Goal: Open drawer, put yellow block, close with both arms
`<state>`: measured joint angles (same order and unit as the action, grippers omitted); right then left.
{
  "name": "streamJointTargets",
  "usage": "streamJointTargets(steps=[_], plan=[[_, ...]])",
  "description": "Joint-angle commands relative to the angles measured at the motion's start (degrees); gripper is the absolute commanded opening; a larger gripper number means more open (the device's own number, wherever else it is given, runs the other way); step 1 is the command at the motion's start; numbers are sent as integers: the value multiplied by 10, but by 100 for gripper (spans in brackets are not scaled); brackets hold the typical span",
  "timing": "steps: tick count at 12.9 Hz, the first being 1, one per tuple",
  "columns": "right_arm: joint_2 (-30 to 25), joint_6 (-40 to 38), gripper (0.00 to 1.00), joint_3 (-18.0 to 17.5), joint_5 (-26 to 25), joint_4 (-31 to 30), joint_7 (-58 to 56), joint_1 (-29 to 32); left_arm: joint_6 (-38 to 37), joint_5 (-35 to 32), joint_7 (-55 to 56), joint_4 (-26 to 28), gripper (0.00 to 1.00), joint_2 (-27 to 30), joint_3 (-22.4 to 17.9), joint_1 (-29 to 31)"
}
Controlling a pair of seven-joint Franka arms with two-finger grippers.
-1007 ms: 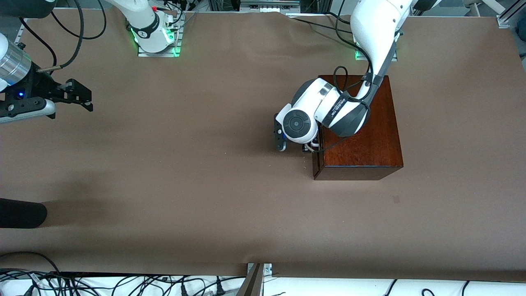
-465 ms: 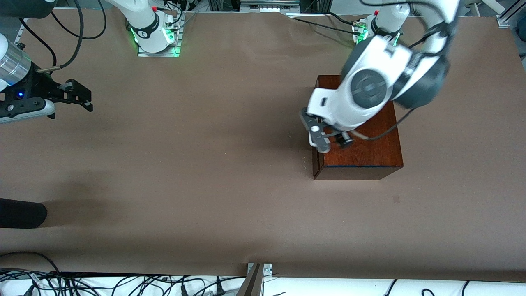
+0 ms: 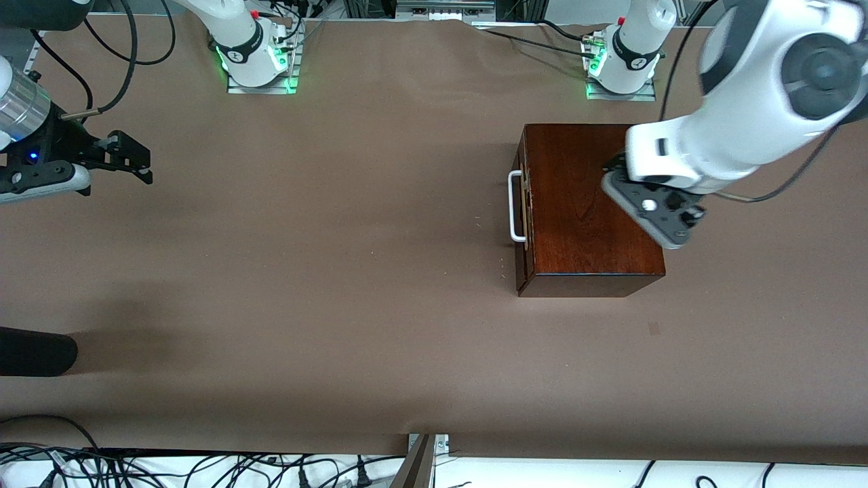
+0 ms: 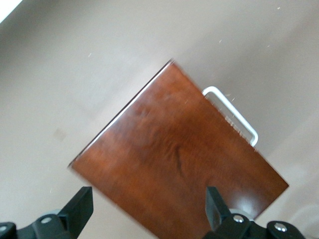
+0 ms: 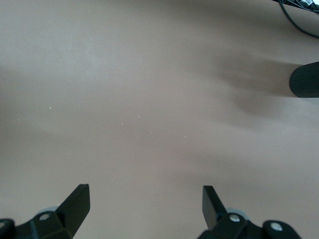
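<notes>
The drawer point(image 3: 521, 207) is sitting shut in the mahogany box point(image 3: 588, 203), toward the left arm's end of the table. The left gripper point(image 4: 149, 211) is hovering over the box, fingers spread and empty. The right gripper point(image 5: 144, 211) is waiting over bare table point(image 3: 325, 271), fingers apart; no writing is reading legibly.

No lettering, number, brand mark or sign can be read anywhere here, on the arms, the wooden box or the tabletop.
</notes>
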<state>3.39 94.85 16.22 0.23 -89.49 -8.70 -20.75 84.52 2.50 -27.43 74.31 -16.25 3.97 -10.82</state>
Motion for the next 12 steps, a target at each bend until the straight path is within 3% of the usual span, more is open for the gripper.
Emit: streamJointTargets(steps=[1, 5, 7, 12], plan=[[0, -10, 100, -1, -3, 8, 10, 2, -29, -5, 20, -4, 100, 33, -9, 31], [0, -11, 100, -1, -3, 8, 10, 1, 49, -4, 246, 154, 100, 143, -14, 52], [0, -11, 100, -1, -3, 8, 10, 1, 61, -6, 316, 180, 100, 155, -8, 67], [0, -12, 100, -1, -3, 8, 10, 2, 126, -7, 319, 254, 100, 205, -8, 103]])
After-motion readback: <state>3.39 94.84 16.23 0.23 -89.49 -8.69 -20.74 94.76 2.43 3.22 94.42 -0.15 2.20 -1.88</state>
